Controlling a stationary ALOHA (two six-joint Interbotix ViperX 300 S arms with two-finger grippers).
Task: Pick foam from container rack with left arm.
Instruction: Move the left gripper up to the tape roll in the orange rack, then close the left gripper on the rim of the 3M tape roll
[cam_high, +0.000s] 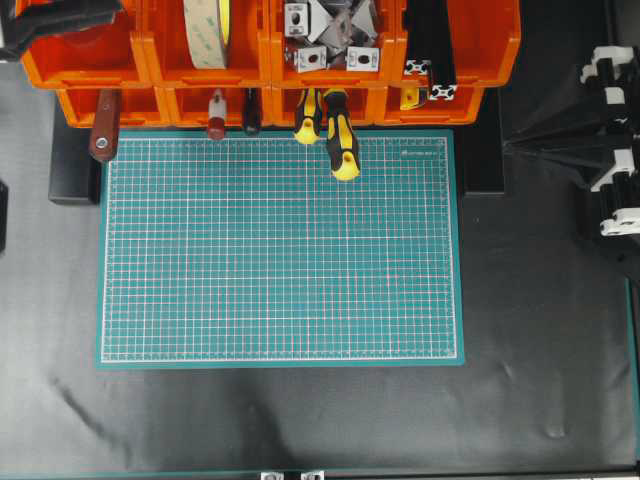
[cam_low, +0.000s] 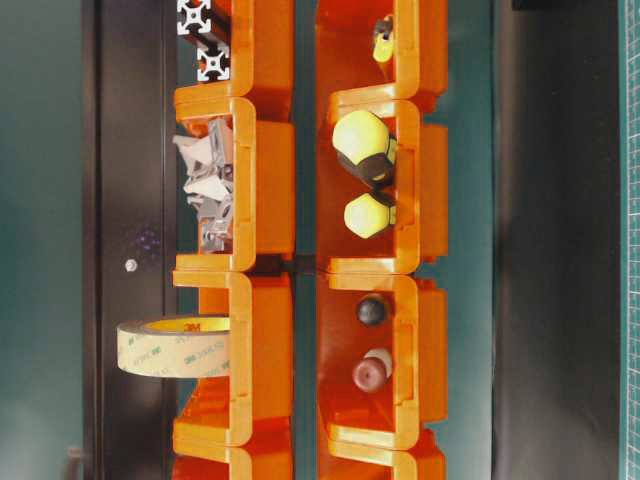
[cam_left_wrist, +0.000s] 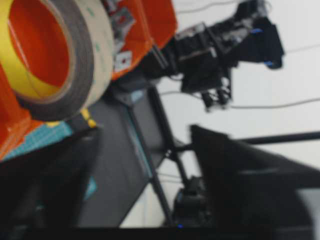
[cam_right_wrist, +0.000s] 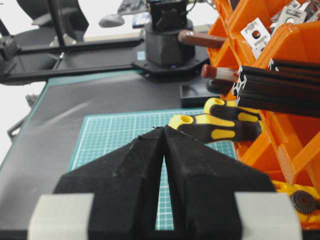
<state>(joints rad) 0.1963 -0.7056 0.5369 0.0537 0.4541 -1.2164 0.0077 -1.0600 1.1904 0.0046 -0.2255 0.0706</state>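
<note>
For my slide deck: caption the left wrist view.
Left wrist camera close on the tan foam tape roll standing in an orange plastic bin rack, open gripper just short of it.

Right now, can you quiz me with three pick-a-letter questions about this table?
1. The mat is: A red, B green, C white.
2. The right end effector is: A shut and empty, B wide open, C holding a screwdriver.
3. The foam sits: A on the mat, B in the right end effector, C in an orange bin.

Answers:
1. B, the gridded mat is green in the overhead view.
2. A, in the right wrist view its fingertips meet with nothing between them.
3. C, the roll stands on edge in a top-row bin.
</note>
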